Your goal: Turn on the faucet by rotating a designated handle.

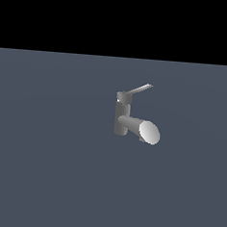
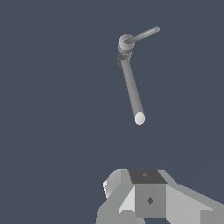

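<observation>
The faucet stands alone on the flat grey ground, a short upright post. Its thick spout points toward the exterior view's right and ends in a pale oval face. The handle, a thin flat bar, rises from the post's cap toward the exterior view's right. Seen from above in the wrist view, the faucet shows its handle slanting off the cap. My gripper shows only as blocky grey and white parts, well apart from the spout tip. It holds nothing. The arm is absent from the exterior view.
Plain blue-grey ground surrounds the faucet. A black band fills the upper part of the exterior view.
</observation>
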You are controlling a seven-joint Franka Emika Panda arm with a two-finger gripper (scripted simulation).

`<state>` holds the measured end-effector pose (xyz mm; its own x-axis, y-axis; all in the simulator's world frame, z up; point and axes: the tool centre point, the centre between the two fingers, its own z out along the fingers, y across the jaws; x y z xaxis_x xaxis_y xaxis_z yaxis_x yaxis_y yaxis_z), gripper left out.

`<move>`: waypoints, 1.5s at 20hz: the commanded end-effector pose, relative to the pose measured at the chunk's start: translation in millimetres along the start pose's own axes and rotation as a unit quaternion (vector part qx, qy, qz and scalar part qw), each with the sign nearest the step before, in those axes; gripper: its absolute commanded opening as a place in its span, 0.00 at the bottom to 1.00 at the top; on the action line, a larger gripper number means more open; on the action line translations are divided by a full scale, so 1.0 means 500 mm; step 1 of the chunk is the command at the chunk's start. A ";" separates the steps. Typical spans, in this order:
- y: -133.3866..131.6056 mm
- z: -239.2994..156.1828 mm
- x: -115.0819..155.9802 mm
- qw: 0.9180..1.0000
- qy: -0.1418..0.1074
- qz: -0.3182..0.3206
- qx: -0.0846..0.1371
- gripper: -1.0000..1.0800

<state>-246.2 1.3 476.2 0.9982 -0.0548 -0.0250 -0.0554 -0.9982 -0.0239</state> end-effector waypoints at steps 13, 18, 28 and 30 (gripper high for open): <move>-0.042 0.116 0.134 0.991 0.003 0.133 0.001 0.00; -0.048 0.172 0.204 0.980 0.005 0.198 0.001 0.00; -0.033 0.284 0.346 0.945 0.008 0.326 0.002 0.00; -0.025 0.306 0.374 0.937 0.009 0.350 0.002 0.00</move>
<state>-72.7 10.5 327.8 0.7450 -0.6667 -0.0206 -0.6670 -0.7450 -0.0113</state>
